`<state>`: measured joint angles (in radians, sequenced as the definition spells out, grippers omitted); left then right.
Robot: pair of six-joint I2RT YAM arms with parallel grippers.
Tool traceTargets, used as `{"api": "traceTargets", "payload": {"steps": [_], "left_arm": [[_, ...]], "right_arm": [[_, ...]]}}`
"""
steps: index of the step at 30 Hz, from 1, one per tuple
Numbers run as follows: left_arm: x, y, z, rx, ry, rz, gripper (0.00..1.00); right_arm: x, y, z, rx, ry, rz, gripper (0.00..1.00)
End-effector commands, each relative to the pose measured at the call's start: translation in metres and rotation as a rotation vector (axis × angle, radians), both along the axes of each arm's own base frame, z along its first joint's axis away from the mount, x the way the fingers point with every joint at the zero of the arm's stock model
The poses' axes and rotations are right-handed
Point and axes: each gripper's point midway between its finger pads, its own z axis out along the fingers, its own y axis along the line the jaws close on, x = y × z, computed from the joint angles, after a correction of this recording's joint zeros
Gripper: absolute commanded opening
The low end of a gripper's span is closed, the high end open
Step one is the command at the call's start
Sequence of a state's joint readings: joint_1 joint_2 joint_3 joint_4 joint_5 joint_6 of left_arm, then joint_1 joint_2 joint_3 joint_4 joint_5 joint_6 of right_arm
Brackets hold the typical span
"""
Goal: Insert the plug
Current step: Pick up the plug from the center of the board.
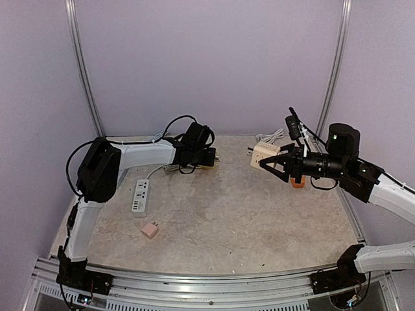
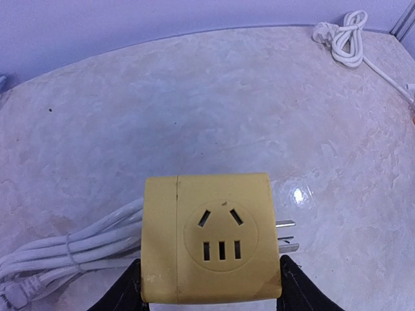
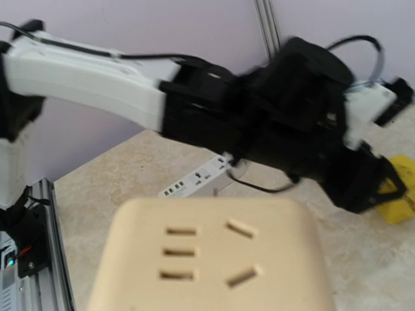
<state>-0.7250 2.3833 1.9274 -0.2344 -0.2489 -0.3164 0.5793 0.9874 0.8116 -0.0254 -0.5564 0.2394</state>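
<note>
My left gripper (image 1: pixel 209 157) is shut on a yellow plug adapter (image 2: pixel 211 236). It holds the adapter by its sides above the table, socket face toward the wrist camera and metal prongs (image 2: pixel 286 234) pointing right. Black fingers (image 2: pixel 123 291) show at both lower corners. My right gripper (image 1: pixel 275 166) holds a cream socket cube (image 1: pixel 264 154) at the back right. The cube (image 3: pixel 211 256) fills the bottom of the right wrist view with its slots facing the camera, and the fingers are hidden there. The yellow adapter (image 3: pixel 399 193) shows at the right edge of that view, in the left gripper.
A white power strip (image 1: pixel 140 195) lies at the left, with a small pink adapter (image 1: pixel 150 230) in front of it. A coiled white cable (image 2: pixel 342 37) lies at the back. A white cord bundle (image 2: pixel 61 249) lies under the left gripper. An orange object (image 1: pixel 297 183) sits under the right arm.
</note>
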Motion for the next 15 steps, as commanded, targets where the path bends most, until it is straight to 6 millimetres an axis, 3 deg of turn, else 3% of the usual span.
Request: {"api": "traceTargets", "payload": {"steps": [1, 4, 7, 8, 9, 15], "left_arm": [[-0.006, 0.048, 0.107, -0.059, -0.175, 0.148, 0.27], [-0.027, 0.088, 0.124, -0.030, -0.187, 0.252, 0.26], [-0.055, 0.126, 0.114, 0.009, -0.143, 0.334, 0.27], [-0.067, 0.141, 0.119, 0.007, -0.143, 0.368, 0.27], [-0.080, 0.156, 0.106, 0.040, -0.101, 0.398, 0.26], [-0.142, 0.230, 0.099, 0.056, -0.024, 0.611, 0.26]], "right_arm": [[0.001, 0.003, 0.007, 0.035, -0.032, 0.023, 0.00], [0.000, 0.007, 0.006, 0.042, -0.030, 0.043, 0.00], [0.000, 0.010, 0.006, 0.048, -0.031, 0.062, 0.00], [0.000, 0.011, 0.007, 0.050, -0.034, 0.067, 0.00], [0.001, 0.012, 0.006, 0.051, -0.034, 0.072, 0.00], [0.002, 0.020, 0.008, 0.059, -0.035, 0.107, 0.00]]}}
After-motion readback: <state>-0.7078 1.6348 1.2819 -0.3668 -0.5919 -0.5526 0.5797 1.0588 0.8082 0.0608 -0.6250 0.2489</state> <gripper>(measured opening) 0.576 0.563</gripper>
